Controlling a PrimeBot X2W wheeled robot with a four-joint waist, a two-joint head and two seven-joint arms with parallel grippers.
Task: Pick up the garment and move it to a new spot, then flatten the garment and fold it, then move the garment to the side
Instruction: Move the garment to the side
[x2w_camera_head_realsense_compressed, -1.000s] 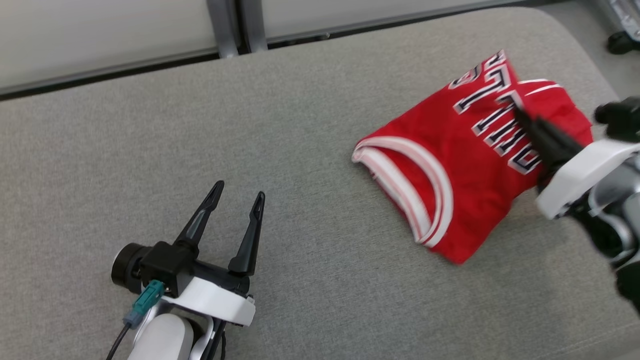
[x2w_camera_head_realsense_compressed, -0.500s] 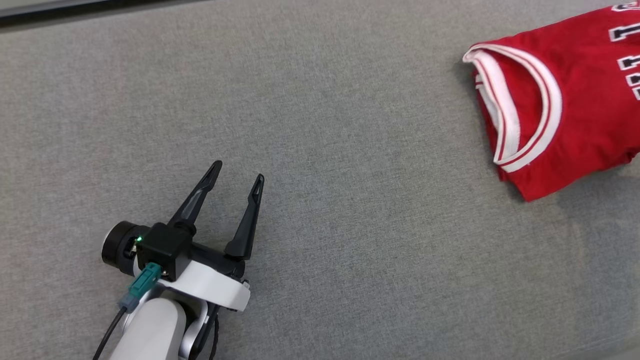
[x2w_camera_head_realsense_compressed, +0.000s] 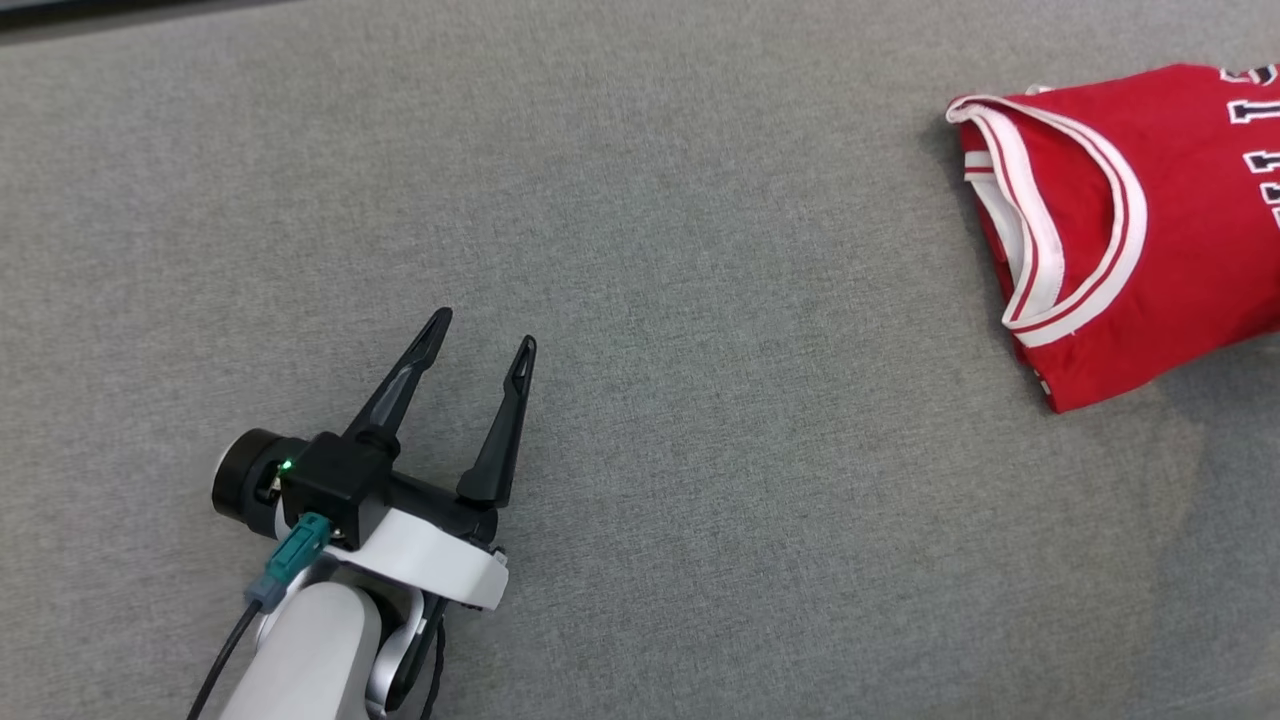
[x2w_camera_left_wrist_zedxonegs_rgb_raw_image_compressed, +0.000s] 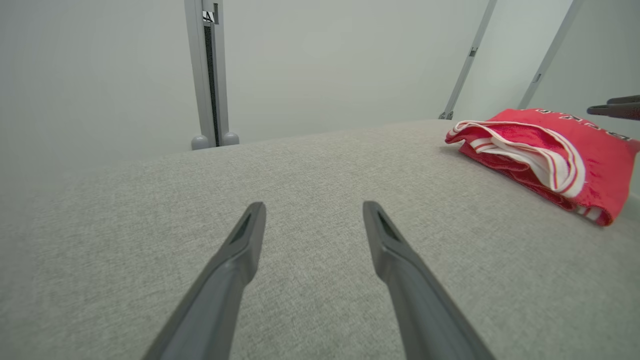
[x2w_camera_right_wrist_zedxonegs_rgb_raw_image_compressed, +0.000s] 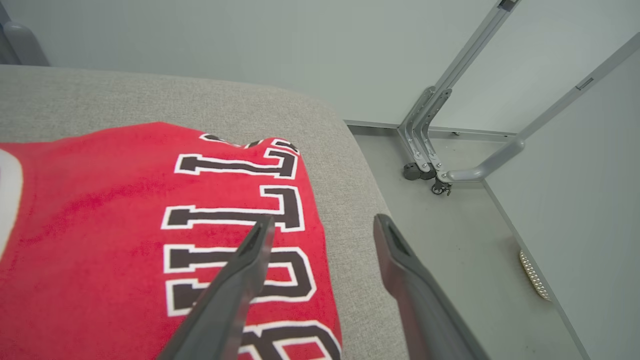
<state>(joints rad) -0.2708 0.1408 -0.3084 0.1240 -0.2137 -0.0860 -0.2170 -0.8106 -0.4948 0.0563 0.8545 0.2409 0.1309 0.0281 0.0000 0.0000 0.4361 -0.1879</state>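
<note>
The garment (x2w_camera_head_realsense_compressed: 1150, 220) is a folded red jersey with white-trimmed armholes and black-and-white letters, lying at the far right of the head view on the grey padded table (x2w_camera_head_realsense_compressed: 700, 300). My left gripper (x2w_camera_head_realsense_compressed: 483, 332) hovers open and empty at the lower left, well away from it. The left wrist view has the garment (x2w_camera_left_wrist_zedxonegs_rgb_raw_image_compressed: 550, 150) off to the right of the left gripper (x2w_camera_left_wrist_zedxonegs_rgb_raw_image_compressed: 313, 207). In the right wrist view my right gripper (x2w_camera_right_wrist_zedxonegs_rgb_raw_image_compressed: 324, 222) stands open over the lettered edge of the garment (x2w_camera_right_wrist_zedxonegs_rgb_raw_image_compressed: 125, 225), one finger above the cloth and one above bare table, nothing between them.
The table's rounded right end (x2w_camera_right_wrist_zedxonegs_rgb_raw_image_compressed: 350, 150) drops to a grey floor with a metal frame foot and caster (x2w_camera_right_wrist_zedxonegs_rgb_raw_image_compressed: 425, 165). Pale wall panels and an upright post (x2w_camera_left_wrist_zedxonegs_rgb_raw_image_compressed: 210, 75) stand behind the table. A dark fingertip (x2w_camera_left_wrist_zedxonegs_rgb_raw_image_compressed: 615, 107) of the right gripper pokes in beyond the garment.
The head camera has swung, putting the garment at the right edge and the right arm out of frame. The right gripper, shut on the garment a couple of seconds ago, now stands open. The left gripper is unchanged.
</note>
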